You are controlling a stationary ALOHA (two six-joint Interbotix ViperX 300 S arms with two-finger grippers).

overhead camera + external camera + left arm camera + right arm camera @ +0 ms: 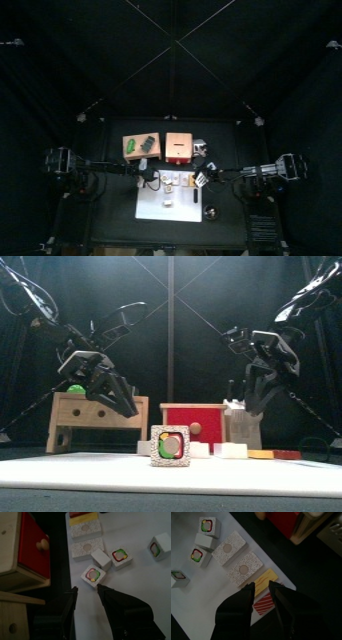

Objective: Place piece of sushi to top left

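- No sushi piece point(93, 575) is held — the rolls are seen lying on the white board point(133, 582).
- The left gripper point(85, 592) is spread open above them.
- The right gripper point(261, 587) is narrowly parted, empty.
- Pick and placement are left to do.

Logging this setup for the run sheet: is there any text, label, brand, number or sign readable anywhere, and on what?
None: no words, numbers or brand marks can be read in any view.
Sushi pieces: coloured fillings only, no lettering.
Red drawer box: plain front.
Wooden box: only round holes, no print.
White mat: unmarked.
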